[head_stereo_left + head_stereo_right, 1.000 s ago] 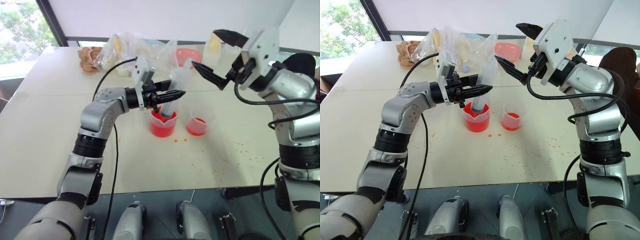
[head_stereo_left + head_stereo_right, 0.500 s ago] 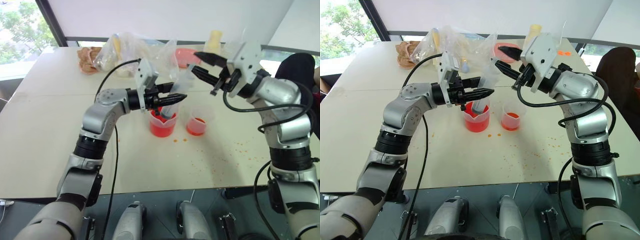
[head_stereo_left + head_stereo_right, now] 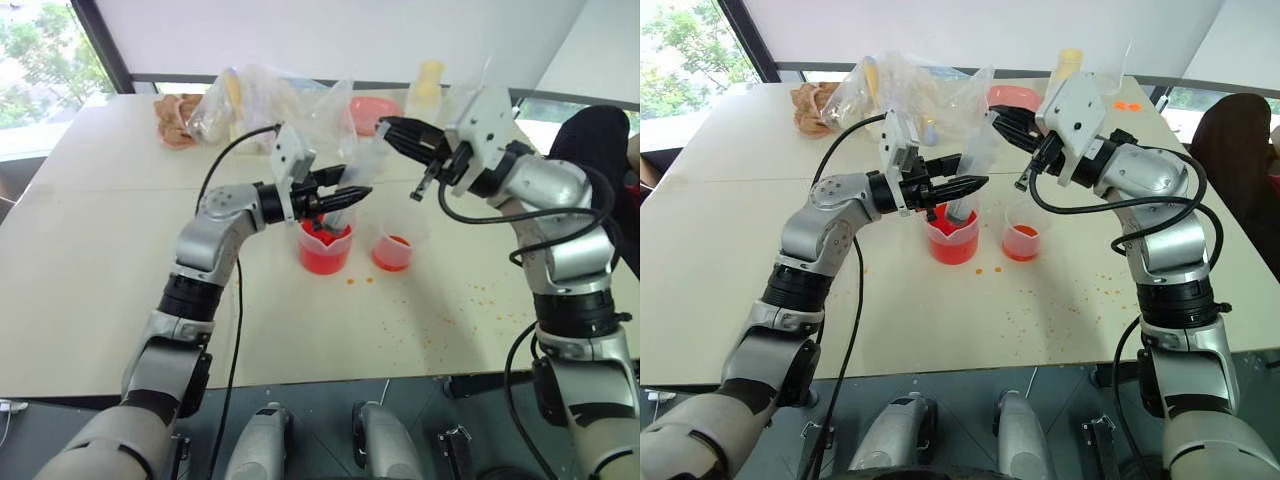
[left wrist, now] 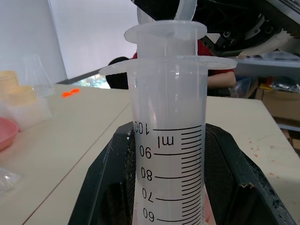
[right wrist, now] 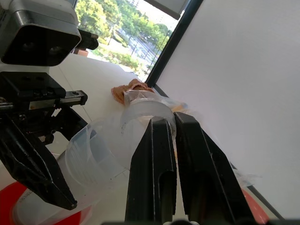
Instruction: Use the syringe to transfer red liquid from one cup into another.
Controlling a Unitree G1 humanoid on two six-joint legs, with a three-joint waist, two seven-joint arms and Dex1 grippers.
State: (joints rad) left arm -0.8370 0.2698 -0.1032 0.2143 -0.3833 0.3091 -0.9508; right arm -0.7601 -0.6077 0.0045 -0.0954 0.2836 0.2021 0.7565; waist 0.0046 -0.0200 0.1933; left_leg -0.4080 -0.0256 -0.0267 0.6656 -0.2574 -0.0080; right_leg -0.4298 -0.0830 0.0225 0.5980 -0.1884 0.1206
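The syringe [image 3: 362, 162] stands tilted in the larger spouted cup [image 3: 325, 248], its lower end in the red liquid [image 3: 325, 260]. My left gripper [image 3: 347, 190] is shut on the syringe barrel [image 4: 168, 140] just above the cup's rim, one finger [image 4: 105, 187] on each side. My right gripper [image 3: 386, 126] is at the syringe's top end, shut on the plunger's ring [image 5: 140, 110]. The smaller cup [image 3: 393, 250] stands just right of the larger one with a little red liquid at its bottom.
Behind the cups lie clear plastic bags [image 3: 265, 95], a pink dish [image 3: 372, 108], a pale yellow container [image 3: 428, 80] and a brown crumpled thing [image 3: 177, 118]. Orange droplets [image 3: 440, 320] speckle the white table [image 3: 90, 260] toward the front right.
My right gripper has come left and down to the syringe's top and gone from open to shut. The left gripper still holds the barrel in the same place.
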